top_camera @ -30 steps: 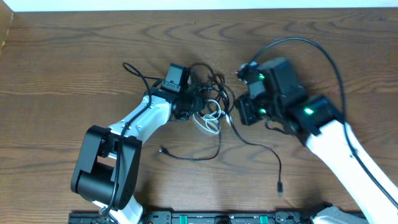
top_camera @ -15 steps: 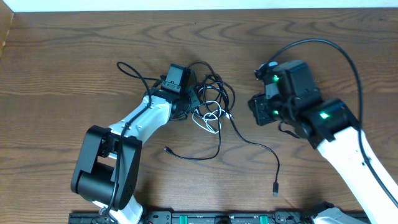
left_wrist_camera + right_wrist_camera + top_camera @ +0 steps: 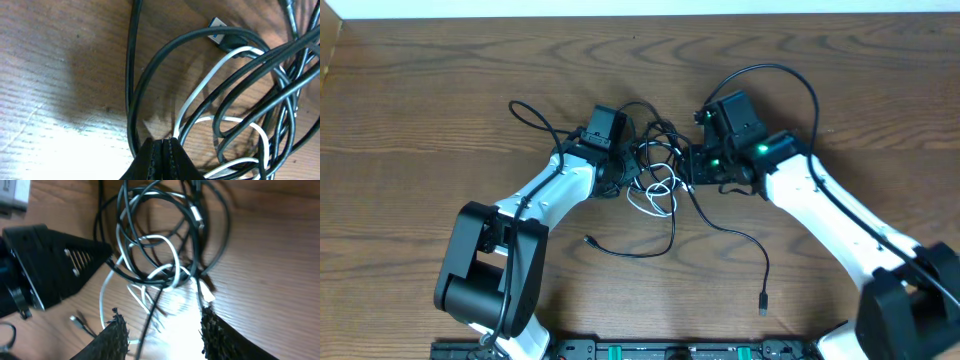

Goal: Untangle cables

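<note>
1. Cables (image 3: 662,178) lie knotted on the desk (image 3: 420,90), between both arms
2. Left jaws closed, pinching strands at the knot's edge; right jaws open, poised over it
3. Step, as I judge it: regrasp; next, right jaws close on one loop and pull outward

The left arm (image 3: 545,195) reaches up and to the right from its base, and the left claw (image 3: 160,145) is pinched tight with its tips meeting. The right arm (image 3: 820,200) stretches in from the opposite side. The right claw (image 3: 161,320) has its fingers (image 3: 116,335) parted and faces the left one.
</note>
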Robot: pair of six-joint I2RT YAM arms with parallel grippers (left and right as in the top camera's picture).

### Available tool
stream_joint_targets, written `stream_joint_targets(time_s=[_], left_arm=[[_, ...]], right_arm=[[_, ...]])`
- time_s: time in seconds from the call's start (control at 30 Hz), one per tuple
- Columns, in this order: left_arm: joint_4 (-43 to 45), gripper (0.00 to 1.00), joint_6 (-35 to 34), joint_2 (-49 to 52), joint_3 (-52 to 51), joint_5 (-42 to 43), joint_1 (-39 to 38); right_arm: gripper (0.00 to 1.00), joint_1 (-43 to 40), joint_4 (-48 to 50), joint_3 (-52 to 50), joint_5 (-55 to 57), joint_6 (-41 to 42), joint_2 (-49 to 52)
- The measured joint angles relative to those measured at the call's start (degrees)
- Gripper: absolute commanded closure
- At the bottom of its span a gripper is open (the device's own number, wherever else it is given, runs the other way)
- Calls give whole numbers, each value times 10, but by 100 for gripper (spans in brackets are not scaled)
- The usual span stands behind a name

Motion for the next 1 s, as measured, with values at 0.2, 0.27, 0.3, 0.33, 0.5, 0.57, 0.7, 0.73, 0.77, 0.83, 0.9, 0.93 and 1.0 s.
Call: stream_joint_targets(time_s=[0.2, 0.27, 0.3, 0.33, 0.5, 0.57, 0.7, 0.73, 0.77, 0.83, 0.9, 0.93, 1.0], left_arm=[[-6, 92, 1, 0, 0, 0, 0], [-6, 92, 1, 0, 0, 0, 0], [-6, 92, 1, 0, 0, 0, 0], [-6, 92, 1, 0, 0, 0, 0], [-7, 92, 2, 0, 0, 0, 0], [-7, 92, 3, 0, 0, 0, 0], [-7, 92, 3, 0, 0, 0, 0], [-7, 92, 3, 0, 0, 0, 0], [-7, 92, 3, 0, 0, 0, 0], [-9, 92, 3, 0, 0, 0, 0], [-9, 92, 4, 0, 0, 0, 0], [-9, 92, 5, 0, 0, 0, 0], [-9, 92, 5, 0, 0, 0, 0]], right_arm=[[55, 14, 49, 0, -38, 11, 49], [54, 20, 61, 0, -44, 14, 65], [54, 24, 69, 0, -48, 14, 74], [54, 26, 78, 0, -50, 14, 82], [57, 33, 113, 0, -56, 15, 119], [66, 33, 115, 0, -57, 15, 128], [79, 33, 92, 0, -56, 16, 141], [80, 33, 77, 0, -55, 17, 142], [81, 33, 68, 0, -54, 17, 142], [78, 33, 32, 0, -44, 18, 142], [75, 33, 15, 0, -35, 17, 143], [73, 33, 4, 0, -26, 17, 143], [72, 34, -15, 0, -5, 17, 143]])
